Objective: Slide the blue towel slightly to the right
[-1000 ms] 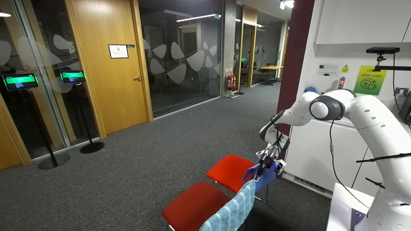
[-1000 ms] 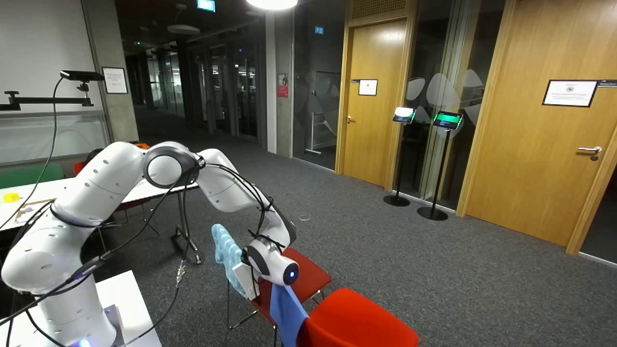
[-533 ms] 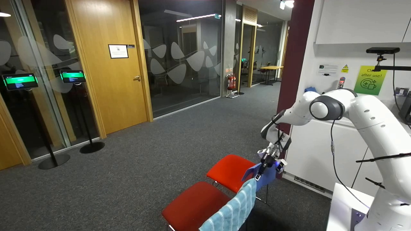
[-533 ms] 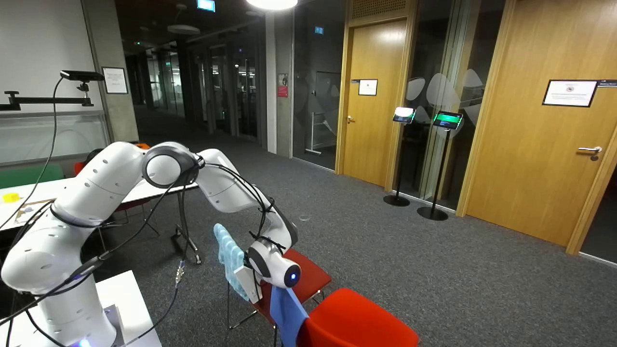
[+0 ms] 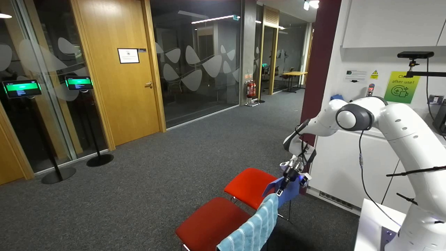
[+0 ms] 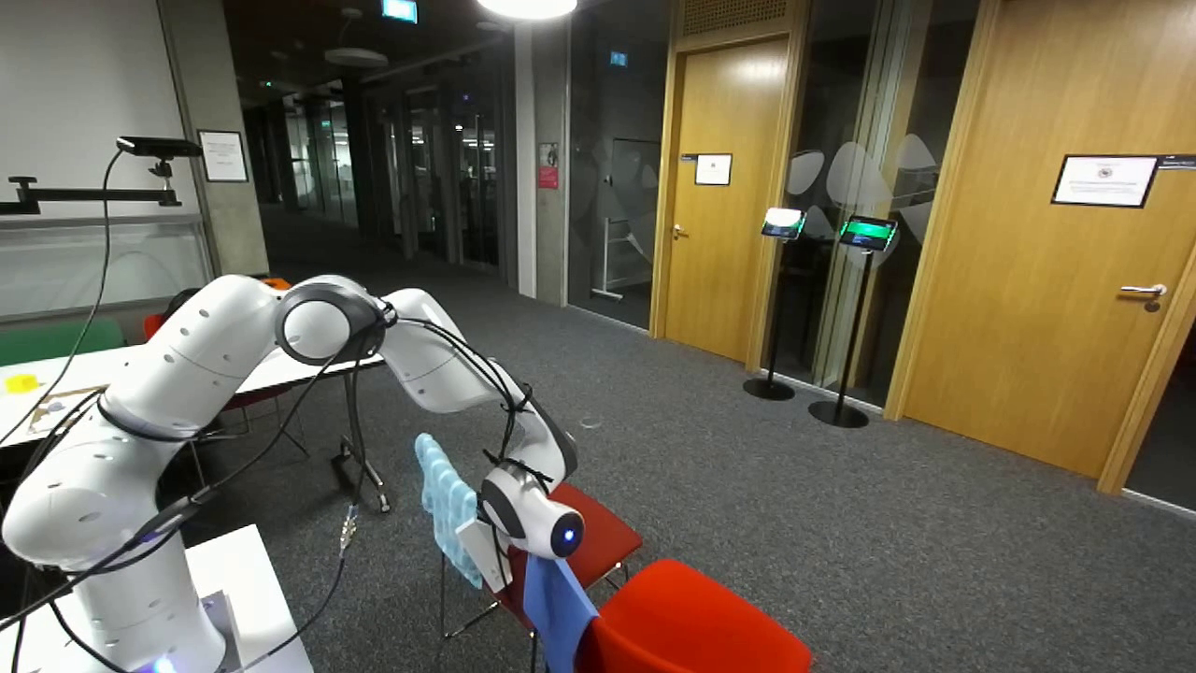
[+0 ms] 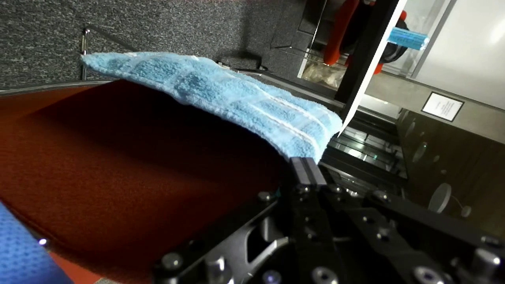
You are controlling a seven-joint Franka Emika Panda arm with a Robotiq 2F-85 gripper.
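Observation:
A light blue striped towel (image 5: 252, 226) hangs over the back of the dark red chair (image 5: 212, 223); it also shows in an exterior view (image 6: 448, 505) and the wrist view (image 7: 221, 88). My gripper (image 5: 279, 192) is at the towel's upper corner. In the wrist view the gripper (image 7: 309, 170) has its fingertips together with the towel's corner running up to them, so it appears shut on that corner. A deep royal-blue towel (image 6: 558, 612) drapes over the bright red chair's back, beside my wrist and apart from the fingertips; part shows in the wrist view (image 7: 23, 252).
The bright red chair (image 5: 249, 186) stands beside the dark red one. White cupboards (image 5: 345, 164) and a maroon pillar (image 5: 318, 62) are behind the arm. A white table (image 6: 280, 369) stands beyond the towel side. Two tablet stands (image 5: 99, 158) are far off.
Over the last second my gripper and the light blue towel's corner have moved slightly right in both exterior views. In the last half second there is almost no motion. The royal-blue towel has not moved.

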